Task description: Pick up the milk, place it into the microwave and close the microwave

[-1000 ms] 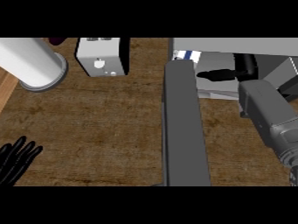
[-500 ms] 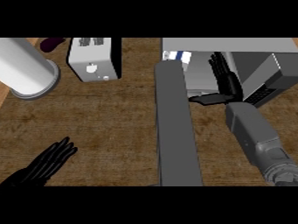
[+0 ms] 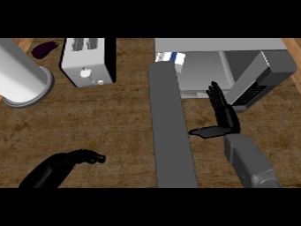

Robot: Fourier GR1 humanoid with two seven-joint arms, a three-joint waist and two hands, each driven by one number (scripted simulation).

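The microwave stands open at the back right, and its grey door juts toward me, seen edge-on. A white milk carton with a blue band shows at the left of the microwave's cavity, partly hidden behind the door's far end. My right hand hovers in front of the opening, right of the door. It is open and holds nothing, fingers straight toward the cavity and thumb stretched left. My left hand is low at the left over the counter, its fingers curled with nothing in them.
A white toaster stands at the back, left of the door. A tall white cylinder is at the far left and a dark purple eggplant lies behind it. Brown counter lies between the toaster and my left hand.
My right hand has drawn back out of the microwave's cavity toward me, leaving the carton inside. My left hand has moved right and curled its fingers.
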